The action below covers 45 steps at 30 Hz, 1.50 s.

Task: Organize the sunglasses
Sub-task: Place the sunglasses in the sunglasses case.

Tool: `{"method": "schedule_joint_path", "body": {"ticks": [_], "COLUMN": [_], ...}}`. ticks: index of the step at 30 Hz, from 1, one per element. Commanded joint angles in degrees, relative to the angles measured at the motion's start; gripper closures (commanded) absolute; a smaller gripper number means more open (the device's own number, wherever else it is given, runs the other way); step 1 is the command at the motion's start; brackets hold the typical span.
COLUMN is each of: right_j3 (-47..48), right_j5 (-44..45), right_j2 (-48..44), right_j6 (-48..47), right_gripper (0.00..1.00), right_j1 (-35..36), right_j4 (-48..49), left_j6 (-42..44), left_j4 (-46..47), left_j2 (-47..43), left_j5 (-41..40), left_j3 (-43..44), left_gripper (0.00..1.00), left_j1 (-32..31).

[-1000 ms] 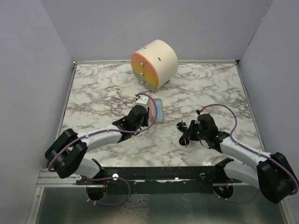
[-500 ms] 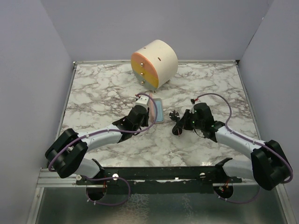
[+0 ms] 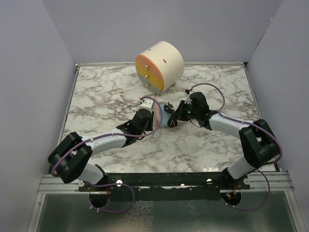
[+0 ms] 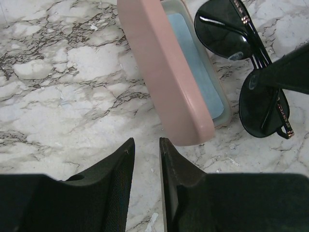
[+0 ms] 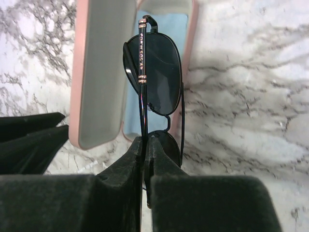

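Status as I read it from the remote station.

1. Right tool [image 5: 145,140]: closed. Both fingers pinch the thin black frame of the sunglasses [image 5: 153,72] near the bridge, so the pair is gripped. The temples look folded.
2. Sunglasses position: carried by the right tool near the middle of the desk [image 3: 106,92], at the right rim of the case [image 4: 164,72]. In the right wrist view the far lens hangs over the tray half of the case. In the left wrist view the near lens lies outside the rim, above bare desk. I cannot tell whether the pair touches the case.
3. Case: pink, oblong, lid open. The lid stands along the left side and the tray lies on the right. Its long axis runs roughly from the near edge toward the far edge of the desk.
4. Cloth [image 4: 193,63]: light blue, lying flat inside the tray.
5. Left tool [image 4: 147,154]: fingers parted by a narrow gap, with only desk surface showing between them. It grips nothing. The fingertips [image 4: 126,150] sit just beside the near end of the lid. I cannot tell whether they touch it.
6. Drawer unit [image 3: 159,65]: round, cream body with an orange and yellow front. It stands at the middle of the far edge, well apart from both tools.
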Motion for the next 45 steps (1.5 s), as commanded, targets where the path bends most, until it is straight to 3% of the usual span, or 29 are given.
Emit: {"method": "schedule_joint_path", "body": {"ticks": [1, 27, 45], "right_j3": [4.63, 11.77, 11.39], "right_j5": [-2.5, -0.62, 1.24], "right_j2": [3.03, 14.69, 16.65], "right_j6": [-1.43, 1.02, 1.32], "right_gripper": [0.99, 0.99, 0.99], "right_j1": [-0.19, 3.14, 4.11], "right_j4": [3.56, 7.33, 8.19], "left_j6": [0.02, -1.08, -0.95], "left_j4": [1.34, 3.61, 3.47], "left_j2": [1.23, 4.1, 2.96], "left_j5": [-0.72, 2.66, 2.67], "left_j3": [0.1, 0.3, -0.07], "left_gripper": [0.7, 0.73, 0.74], "left_j1": [0.56, 0.7, 0.7]}}
